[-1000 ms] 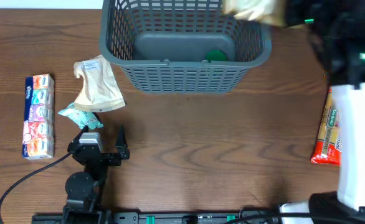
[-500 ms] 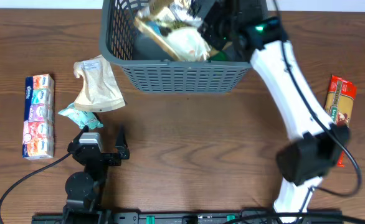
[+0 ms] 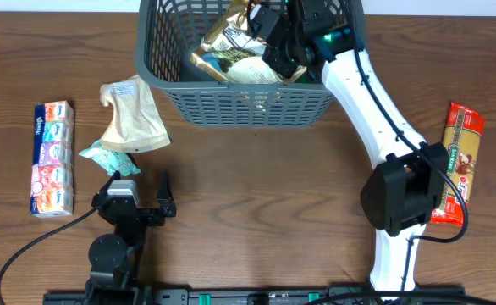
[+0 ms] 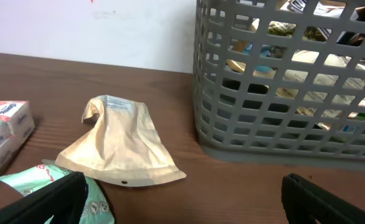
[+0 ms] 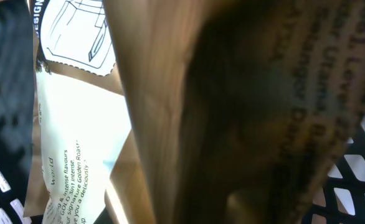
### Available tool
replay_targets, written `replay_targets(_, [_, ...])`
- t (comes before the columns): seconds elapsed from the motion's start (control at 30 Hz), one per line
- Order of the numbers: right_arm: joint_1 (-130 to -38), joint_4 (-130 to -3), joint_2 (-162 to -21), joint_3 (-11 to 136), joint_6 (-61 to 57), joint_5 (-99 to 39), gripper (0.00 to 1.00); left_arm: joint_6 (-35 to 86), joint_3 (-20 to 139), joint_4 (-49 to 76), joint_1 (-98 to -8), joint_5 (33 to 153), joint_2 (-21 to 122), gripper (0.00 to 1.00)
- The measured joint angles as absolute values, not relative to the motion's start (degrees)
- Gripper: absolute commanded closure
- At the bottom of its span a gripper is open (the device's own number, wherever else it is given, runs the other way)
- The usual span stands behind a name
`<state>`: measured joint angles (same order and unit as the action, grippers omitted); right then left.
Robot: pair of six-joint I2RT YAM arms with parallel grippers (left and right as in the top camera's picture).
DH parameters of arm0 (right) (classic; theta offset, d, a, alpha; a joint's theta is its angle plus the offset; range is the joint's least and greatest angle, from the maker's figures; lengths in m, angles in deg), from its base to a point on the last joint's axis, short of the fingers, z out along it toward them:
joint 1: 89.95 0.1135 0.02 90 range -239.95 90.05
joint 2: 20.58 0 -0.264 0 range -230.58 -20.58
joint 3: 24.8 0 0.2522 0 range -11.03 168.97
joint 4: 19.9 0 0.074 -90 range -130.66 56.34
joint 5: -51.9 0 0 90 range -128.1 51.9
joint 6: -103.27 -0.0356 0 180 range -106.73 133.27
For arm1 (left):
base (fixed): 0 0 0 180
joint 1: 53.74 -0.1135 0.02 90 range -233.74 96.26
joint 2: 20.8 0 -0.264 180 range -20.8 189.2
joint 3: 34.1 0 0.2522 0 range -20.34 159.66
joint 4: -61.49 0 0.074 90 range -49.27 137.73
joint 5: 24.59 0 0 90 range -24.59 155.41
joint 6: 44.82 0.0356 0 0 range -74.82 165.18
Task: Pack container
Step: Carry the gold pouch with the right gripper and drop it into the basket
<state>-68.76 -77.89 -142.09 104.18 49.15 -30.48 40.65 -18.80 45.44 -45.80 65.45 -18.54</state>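
The large dark grey slotted plastic basket point(image 3: 248, 106) sits at the far edge of the table point(image 3: 256, 212), its long axis running left to right. My right arm reaches over the basket's right rim, so the basket floor lies directly below my right gripper point(image 3: 275, 47). This is the nearer arm by far. A glossy gold-and-brown foil pouch point(image 3: 229, 52) stands tilted inside the basket, its upper end against that gripper and its lower end down toward the front wall. The right wrist view is filled with brown printed packaging pressed close, and no fingers show, so I cannot tell whether that gripper is clamped on the pouch or has let go.

My left gripper point(image 3: 142, 182) is held level well above the front of the table, well apart from the basket, with its 2 fingers spread wide and nothing between them. Ahead of it a crumpled tan paper pouch point(image 4: 123, 146) lies flat between the gripper and the basket's left corner, and a small teal packet point(image 4: 92, 193) sits just beside my left finger.
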Motion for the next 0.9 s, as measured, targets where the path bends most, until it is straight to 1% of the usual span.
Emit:
replay_targets(0.03, [-68.8, -78.1, -142.1, 104.2, 49.0, -30.2, 0.30, 40.6, -18.8, 45.4, -45.8, 65.4, -18.5, 0.02])
replay_targets(0.07, [-68.7, -78.4, -142.2, 104.2, 49.0, -29.9, 0.27, 40.6, -18.8, 45.4, -45.8, 65.4, -18.5, 0.01])
replay_targets(0.17, [-68.3, -79.0, -142.5, 104.2, 48.9, -29.5, 0.24, 40.6, -18.8, 45.4, -45.8, 65.4, -18.5, 0.02])
replay_targets(0.4, [-68.3, -79.4, -142.4, 104.8, 47.0, -29.6, 0.25, 40.6, -18.8, 45.4, -45.8, 65.4, -18.5, 0.02])
replay_targets(0.57, [-69.8, -83.1, -140.7, 111.2, 42.2, -29.8, 0.24, 40.6, -18.8, 45.5, -45.8, 65.4, -18.5, 0.01])
replay_targets(0.73, [-76.3, -90.9, -135.8, 123.8, 32.2, -31.0, 0.21, 40.5, -18.8, 45.4, -45.8, 65.4, -18.5, 0.02])
replay_targets(0.8, [-81.3, -96.6, -133.2, 128.5, 25.9, -31.9, 0.16, 40.5, -18.8, 45.4, -45.8, 65.4, -18.5, 0.01])
replay_targets(0.9, [-91.1, -107.9, -130.0, 133.5, 16.1, -33.5, 0.06, 40.5, -18.8, 45.4, -45.8, 65.4, -18.5, 0.01])
